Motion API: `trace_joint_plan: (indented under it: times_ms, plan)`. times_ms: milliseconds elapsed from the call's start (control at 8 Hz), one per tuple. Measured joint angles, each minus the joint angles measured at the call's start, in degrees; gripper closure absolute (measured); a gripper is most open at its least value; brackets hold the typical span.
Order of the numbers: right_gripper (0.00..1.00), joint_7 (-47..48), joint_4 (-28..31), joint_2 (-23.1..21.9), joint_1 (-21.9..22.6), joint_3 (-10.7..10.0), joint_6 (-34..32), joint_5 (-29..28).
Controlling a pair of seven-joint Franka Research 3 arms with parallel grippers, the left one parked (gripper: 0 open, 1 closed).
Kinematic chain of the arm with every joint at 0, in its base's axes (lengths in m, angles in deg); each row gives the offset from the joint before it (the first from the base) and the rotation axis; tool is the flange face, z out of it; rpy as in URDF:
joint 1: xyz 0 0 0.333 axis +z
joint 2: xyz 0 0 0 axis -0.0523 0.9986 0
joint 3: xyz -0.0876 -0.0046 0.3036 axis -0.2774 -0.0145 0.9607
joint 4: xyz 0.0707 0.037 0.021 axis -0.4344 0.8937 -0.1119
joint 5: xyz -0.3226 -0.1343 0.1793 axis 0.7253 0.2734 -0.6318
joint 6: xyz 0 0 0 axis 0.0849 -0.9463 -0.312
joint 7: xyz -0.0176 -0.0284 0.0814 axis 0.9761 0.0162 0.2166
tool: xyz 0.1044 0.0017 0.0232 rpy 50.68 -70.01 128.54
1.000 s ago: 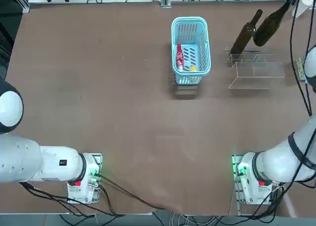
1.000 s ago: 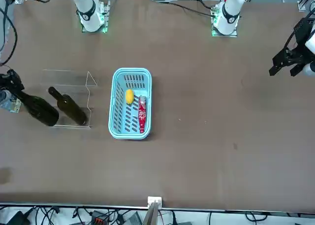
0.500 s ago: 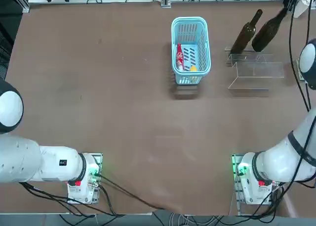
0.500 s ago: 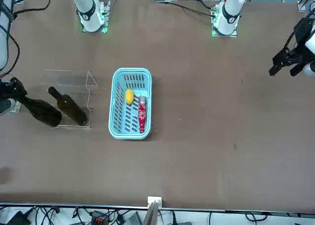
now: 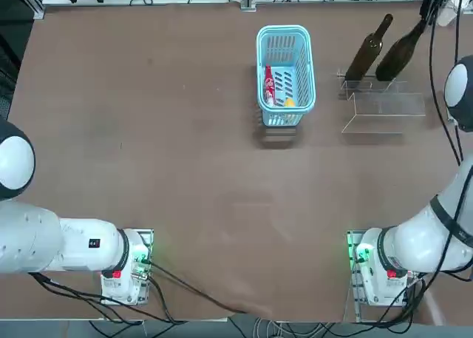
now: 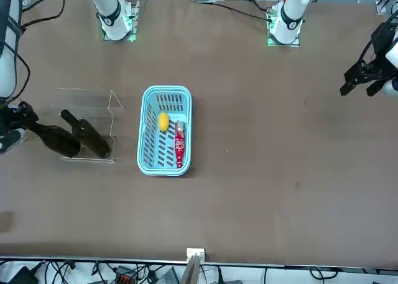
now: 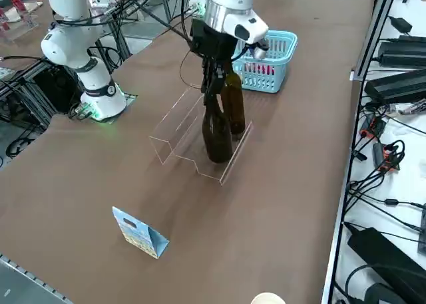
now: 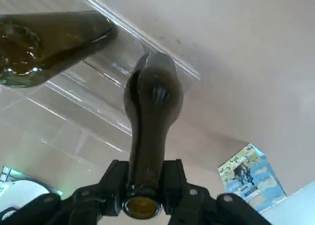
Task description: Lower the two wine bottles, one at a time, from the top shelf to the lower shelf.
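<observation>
We see the right gripper clamped on the neck of one wine bottle, fingers pressed to either side just below the mouth. The gripped bottle stands near upright at the outer end of the clear acrylic stand, its base low at the stand's far, lower step; we cannot tell whether it touches. The second wine bottle stands upright just beside it on the same step, toward the light-blue basket. The higher shelf holds nothing. A small blue printed paper bag sits on the table apart from the stand.
</observation>
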Motion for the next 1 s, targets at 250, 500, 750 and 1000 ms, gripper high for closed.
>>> trace_joint_plan:
  times_ms: [250, 500, 750, 1000]
  plan:
    - [0.61, 0.0, 0.2, 0.5, 0.0, -0.1, 0.6, 0.2]
    - [0.61, 0.0, 1.3, 0.6, 0.0, -0.2, 2.0, 0.5]
    - [0.61, 0.0, 1.3, 0.6, 0.0, -0.2, 2.3, 0.5]
    - [0.44, 0.0, 1.3, 0.5, 0.0, -0.2, 2.3, 0.5]
